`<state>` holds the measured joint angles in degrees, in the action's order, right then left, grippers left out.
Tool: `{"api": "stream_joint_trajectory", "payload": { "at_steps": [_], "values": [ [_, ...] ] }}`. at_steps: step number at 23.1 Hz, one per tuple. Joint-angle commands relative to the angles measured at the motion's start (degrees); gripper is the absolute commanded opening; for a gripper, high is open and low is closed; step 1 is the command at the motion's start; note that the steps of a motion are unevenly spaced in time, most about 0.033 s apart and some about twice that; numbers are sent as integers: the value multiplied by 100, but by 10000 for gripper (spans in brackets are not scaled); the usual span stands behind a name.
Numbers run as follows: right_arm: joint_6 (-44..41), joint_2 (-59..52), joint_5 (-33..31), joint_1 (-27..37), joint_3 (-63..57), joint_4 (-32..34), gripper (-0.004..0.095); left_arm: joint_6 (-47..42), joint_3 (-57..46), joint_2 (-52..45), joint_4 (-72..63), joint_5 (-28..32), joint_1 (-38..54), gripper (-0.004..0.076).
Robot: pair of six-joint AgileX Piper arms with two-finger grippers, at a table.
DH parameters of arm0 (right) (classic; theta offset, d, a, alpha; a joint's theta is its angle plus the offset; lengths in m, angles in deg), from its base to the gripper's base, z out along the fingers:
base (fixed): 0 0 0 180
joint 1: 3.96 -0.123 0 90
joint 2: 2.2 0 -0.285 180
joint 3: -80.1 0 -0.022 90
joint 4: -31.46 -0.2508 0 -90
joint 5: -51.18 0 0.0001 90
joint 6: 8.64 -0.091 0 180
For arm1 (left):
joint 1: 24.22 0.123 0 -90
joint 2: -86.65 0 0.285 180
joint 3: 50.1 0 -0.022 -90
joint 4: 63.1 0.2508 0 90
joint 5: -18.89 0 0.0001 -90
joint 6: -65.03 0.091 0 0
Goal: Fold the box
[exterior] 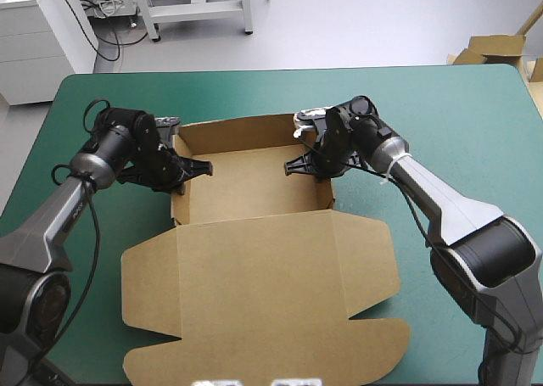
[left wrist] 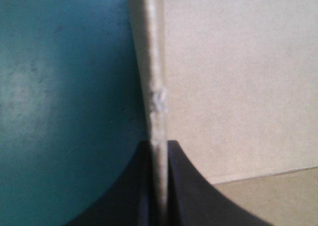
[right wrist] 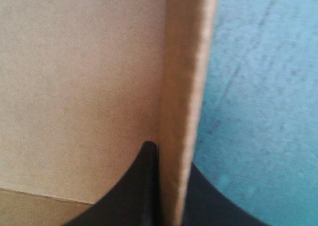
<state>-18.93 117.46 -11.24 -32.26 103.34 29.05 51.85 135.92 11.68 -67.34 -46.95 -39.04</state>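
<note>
Both claws pinch the box point(exterior: 254, 195) standing between them: the left claw point(exterior: 188, 170) grips one side wall, the right claw point(exterior: 310, 161) the opposite. Uneven pulling could buckle or untuck a wall.

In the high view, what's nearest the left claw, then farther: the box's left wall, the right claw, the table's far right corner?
1. The left wall, pinched in the left claw.
2. The right claw, across the box.
3. The table corner, far right.
</note>
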Motion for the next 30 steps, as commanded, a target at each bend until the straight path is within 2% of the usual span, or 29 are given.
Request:
{"api": "stream_joint_trajectory", "payload": {
  "at_steps": [1, 6, 14, 16, 17, 18, 19, 20, 21, 23, 30],
  "values": [
    [26, -464, -472, 108, 181, 379, -21, 220, 784, 168, -111, -133, -169, -8],
    [63, -479, -461, 417, -43, -20, -21, 399, 1587, 804, -66, -623, -434, -8],
    [224, -479, -447, 452, -480, 272, -14, 641, 1723, 1165, -136, -507, -547, 8],
    [175, -479, -447, 452, -423, 325, 75, 835, 1723, 1165, -155, -507, -547, 95],
    [36, -479, -457, 452, -385, 399, 208, 835, 1723, 1165, -155, -507, -547, 190],
    [-42, -479, -447, 452, -352, 472, 293, 835, 1723, 1165, -155, -507, -547, 253],
    [-54, -479, -447, 452, -256, 625, 426, 835, 1733, 1165, -155, -507, -547, 386],
    [-54, -479, -447, 452, -196, 719, 476, 835, 1744, 1165, -145, -519, -547, 449],
    [-64, -479, -457, 452, -40, 821, 522, 835, 1838, 1165, -132, -558, -547, 552],
    [-64, -479, -457, 452, 213, 821, 524, 851, 2080, 1165, -123, -683, -537, 608],
    [-54, -690, -457, 452, 602, 1311, 524, 860, 3007, 1017, -108, -716, -537, 603]
  ]
}}
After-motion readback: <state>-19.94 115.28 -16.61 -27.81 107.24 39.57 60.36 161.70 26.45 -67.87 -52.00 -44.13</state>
